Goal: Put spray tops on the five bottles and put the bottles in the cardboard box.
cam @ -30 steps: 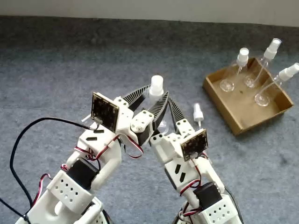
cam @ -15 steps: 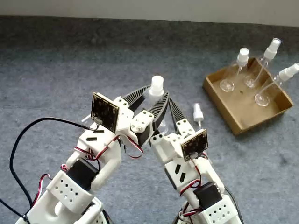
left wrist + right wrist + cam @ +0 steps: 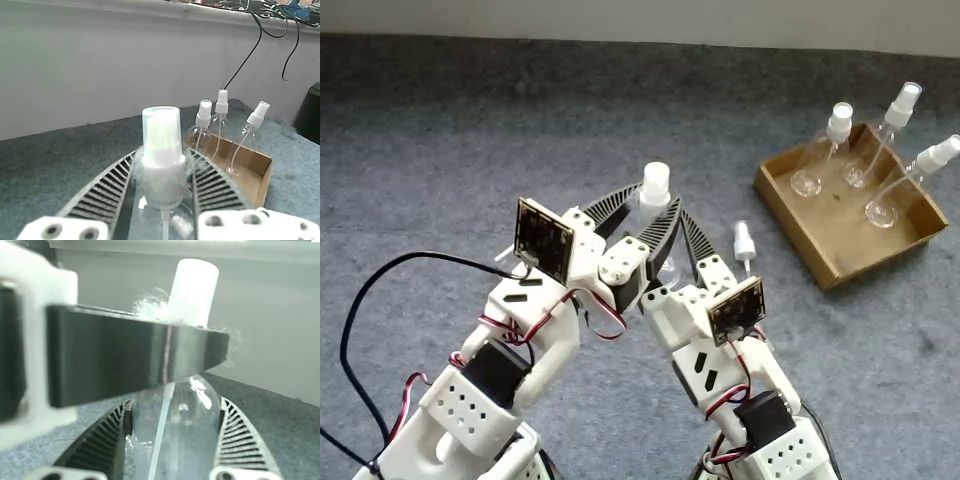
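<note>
A clear bottle (image 3: 172, 422) stands upright between the two arms, capped by a white spray top (image 3: 655, 184). My left gripper (image 3: 651, 207) is shut on the spray top's collar (image 3: 161, 159), with one ribbed finger (image 3: 112, 185) on each side. Lower down, my right gripper (image 3: 672, 242) is shut on the bottle's body (image 3: 172, 422); one dark finger of the left gripper (image 3: 135, 355) crosses in front of it. The cardboard box (image 3: 820, 235) lies at the right with three capped bottles (image 3: 840, 125) (image 3: 220, 107) in it, also seen from the left wrist.
A loose white spray top (image 3: 744, 243) with its tube lies on the grey carpet between the right arm and the box. A black cable (image 3: 380, 290) loops at the left by the arm's base. A pale wall (image 3: 640, 20) borders the far side.
</note>
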`<state>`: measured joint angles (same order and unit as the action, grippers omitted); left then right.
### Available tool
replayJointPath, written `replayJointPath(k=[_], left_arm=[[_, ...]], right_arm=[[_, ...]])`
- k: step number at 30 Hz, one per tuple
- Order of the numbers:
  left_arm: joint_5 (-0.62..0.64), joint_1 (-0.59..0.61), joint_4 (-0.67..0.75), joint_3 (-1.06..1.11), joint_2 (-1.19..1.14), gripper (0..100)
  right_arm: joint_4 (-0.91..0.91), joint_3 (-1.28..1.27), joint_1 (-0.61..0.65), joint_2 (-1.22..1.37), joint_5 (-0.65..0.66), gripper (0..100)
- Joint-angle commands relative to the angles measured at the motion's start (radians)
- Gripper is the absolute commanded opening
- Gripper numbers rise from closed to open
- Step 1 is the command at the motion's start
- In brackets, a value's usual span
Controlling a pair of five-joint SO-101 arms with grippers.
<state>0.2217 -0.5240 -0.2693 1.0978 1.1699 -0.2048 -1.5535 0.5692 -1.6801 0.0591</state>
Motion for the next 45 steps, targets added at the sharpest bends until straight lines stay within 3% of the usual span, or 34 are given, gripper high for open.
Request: replayJointPath(k=[1, 9, 16, 26, 35, 41, 45], left_arm=[[-0.015, 0.053, -0.005, -0.001, 0.024, 1], [-0.015, 0.051, 0.0, 0.027, 0.024, 1], [-0.015, 0.053, -0.005, 0.028, 0.024, 15], [-0.015, 0.054, -0.014, 0.016, 0.125, 16], [-0.015, 0.054, -0.29, 0.008, 0.303, 15], [-0.015, 0.108, -0.371, 0.019, 0.401, 15], [-0.015, 0.189, -0.431, 0.025, 0.455, 6]], right_arm=[[0.007, 0.015, -0.019, -0.016, 0.005, 15.2], [0.007, 0.015, -0.019, -0.016, 0.005, 15.2], [0.007, 0.015, -0.019, -0.016, 0.005, 15.2], [0.007, 0.015, -0.019, -0.016, 0.005, 15.2], [0.007, 0.015, -0.018, -0.015, 0.005, 15.2], [0.007, 0.015, -0.018, -0.015, 0.005, 15.2], [0.007, 0.015, -0.018, -0.015, 0.005, 15.2]])
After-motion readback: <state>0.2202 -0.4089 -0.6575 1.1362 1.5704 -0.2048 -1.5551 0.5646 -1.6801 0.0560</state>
